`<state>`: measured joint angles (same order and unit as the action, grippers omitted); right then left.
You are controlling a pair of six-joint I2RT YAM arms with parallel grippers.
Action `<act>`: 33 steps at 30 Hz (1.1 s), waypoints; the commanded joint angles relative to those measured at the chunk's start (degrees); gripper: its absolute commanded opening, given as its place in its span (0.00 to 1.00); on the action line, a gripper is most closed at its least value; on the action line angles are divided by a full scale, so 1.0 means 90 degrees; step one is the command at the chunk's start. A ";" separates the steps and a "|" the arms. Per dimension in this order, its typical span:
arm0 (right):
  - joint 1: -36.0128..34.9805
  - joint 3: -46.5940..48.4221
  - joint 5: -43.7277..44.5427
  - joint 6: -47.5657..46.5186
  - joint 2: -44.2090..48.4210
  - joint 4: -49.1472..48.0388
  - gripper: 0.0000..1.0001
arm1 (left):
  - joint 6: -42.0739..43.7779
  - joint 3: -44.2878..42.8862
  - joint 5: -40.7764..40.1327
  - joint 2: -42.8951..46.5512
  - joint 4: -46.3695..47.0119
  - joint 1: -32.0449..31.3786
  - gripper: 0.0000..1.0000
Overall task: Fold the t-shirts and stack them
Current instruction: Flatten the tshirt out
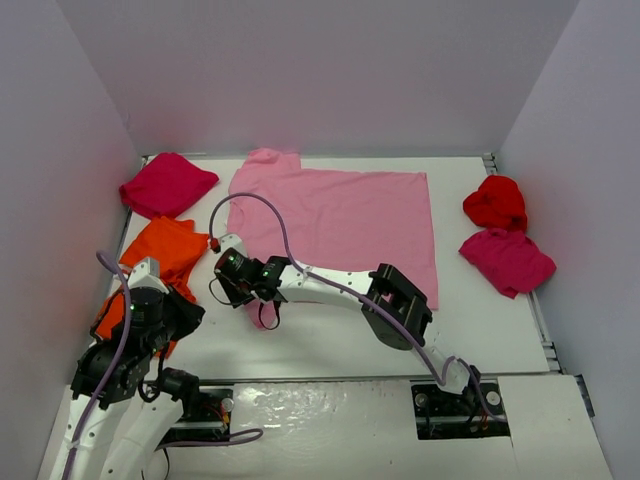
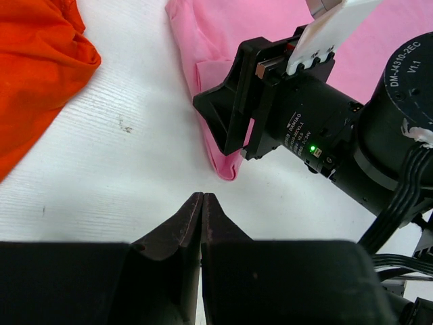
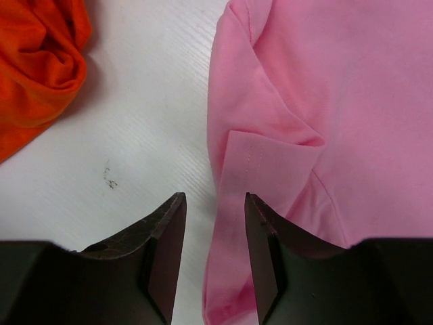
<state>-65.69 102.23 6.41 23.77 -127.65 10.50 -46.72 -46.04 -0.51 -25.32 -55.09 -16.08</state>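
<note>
The light pink t-shirt (image 1: 340, 215) lies spread flat in the middle of the table. My right gripper (image 1: 258, 302) reaches across to its near left sleeve. In the right wrist view the right gripper (image 3: 214, 200) is open, and the folded pink sleeve (image 3: 270, 156) edge lies between and under the jaws. My left gripper (image 2: 201, 198) is shut and empty, over bare table just short of the sleeve tip (image 2: 230, 169); in the top view it (image 1: 192, 312) is by the orange t-shirts (image 1: 165, 250). A magenta shirt (image 1: 165, 185) lies back left. A red shirt (image 1: 495, 200) and another magenta shirt (image 1: 505, 260) lie at the right.
Grey walls (image 1: 320, 70) close in the table on three sides. The right arm's forearm (image 1: 330, 285) stretches across the near middle, its elbow (image 1: 400, 305) near the pink shirt's near right corner. The right wrist motor (image 2: 325, 135) fills the left wrist view's right side.
</note>
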 commanded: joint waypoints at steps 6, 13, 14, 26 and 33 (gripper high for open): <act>-0.0055 0.0665 0.0185 -0.0167 -0.0330 0.0078 0.37 | 0.0066 -0.0153 -0.0097 -0.0126 -0.0005 -0.0011 0.00; -0.0045 0.0663 0.0399 -0.0209 -0.0427 0.0152 0.36 | 0.0113 -0.0099 -0.0081 -0.0143 0.0044 -0.0011 0.00; -0.0045 0.0674 0.0412 -0.0209 -0.0421 0.0157 0.36 | 0.0118 -0.0094 -0.0069 -0.0167 0.0057 -0.0011 0.00; -0.0039 0.0657 0.0599 -0.0265 -0.0361 0.0174 0.27 | 0.0136 -0.0103 0.0008 -0.0215 0.0086 -0.0007 0.00; -0.0035 0.0640 0.0729 -0.0284 -0.0344 0.0227 0.02 | 0.0113 -0.0080 0.0008 -0.0178 0.0056 -0.0011 0.00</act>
<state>-66.04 105.67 10.25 21.68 -132.79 12.26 -46.50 -46.04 -0.86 -26.35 -56.42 -16.08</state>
